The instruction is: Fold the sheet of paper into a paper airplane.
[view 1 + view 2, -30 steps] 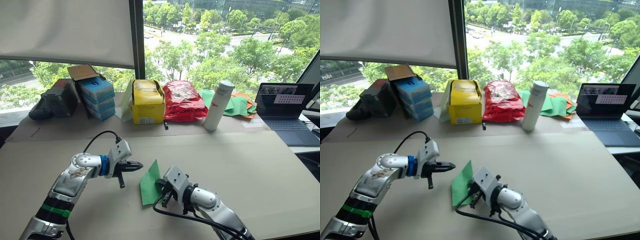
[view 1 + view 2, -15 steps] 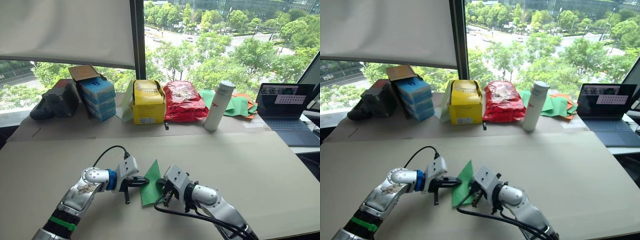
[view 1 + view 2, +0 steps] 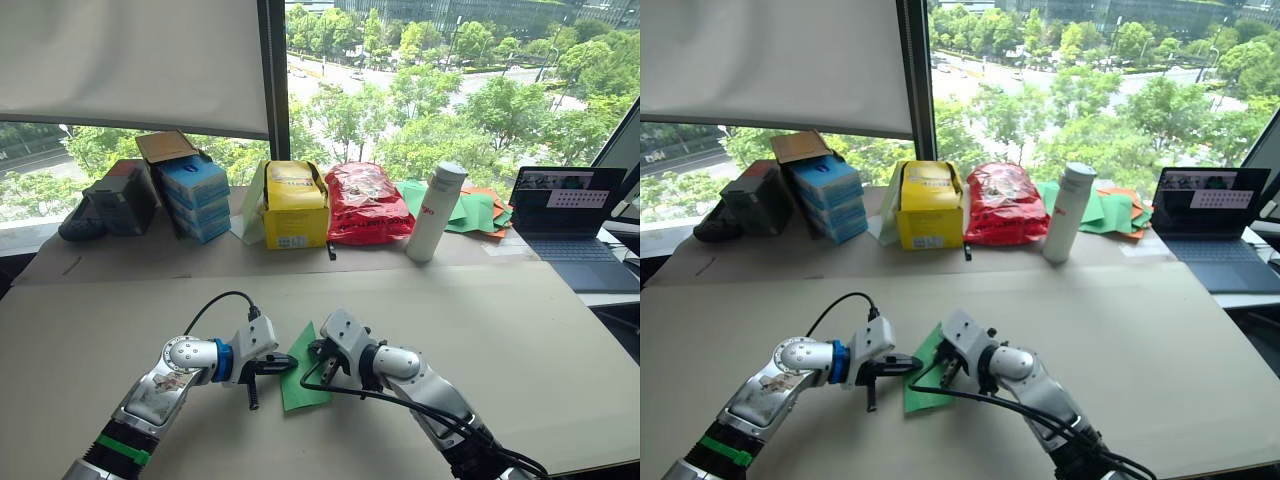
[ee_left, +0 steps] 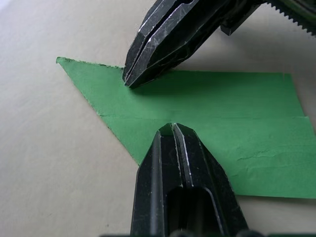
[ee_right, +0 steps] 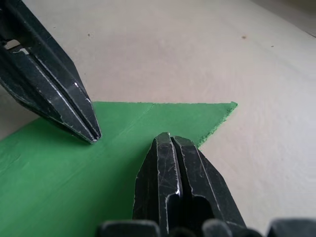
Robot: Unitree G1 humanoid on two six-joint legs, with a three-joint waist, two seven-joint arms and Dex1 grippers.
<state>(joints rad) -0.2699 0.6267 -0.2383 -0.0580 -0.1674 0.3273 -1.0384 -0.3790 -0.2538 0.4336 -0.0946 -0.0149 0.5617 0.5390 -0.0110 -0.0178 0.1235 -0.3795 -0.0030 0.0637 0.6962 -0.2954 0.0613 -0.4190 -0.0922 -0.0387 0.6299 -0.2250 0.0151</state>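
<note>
Paper [image 4: 207, 113] is thin, light, slippery on your worktop [image 3: 520, 330]; both grippers' closed, empty fingers [image 4: 174, 143] pin it; grip an edge.

A broad beige tabletop [image 3: 520, 340] fills the near scene. Beyond its far edge, a large window [image 3: 450, 80] looks onto sunlit green trees and a road. A white roller blind [image 3: 130, 60] covers the window's upper left, beside a dark frame post [image 3: 272, 80].
</note>
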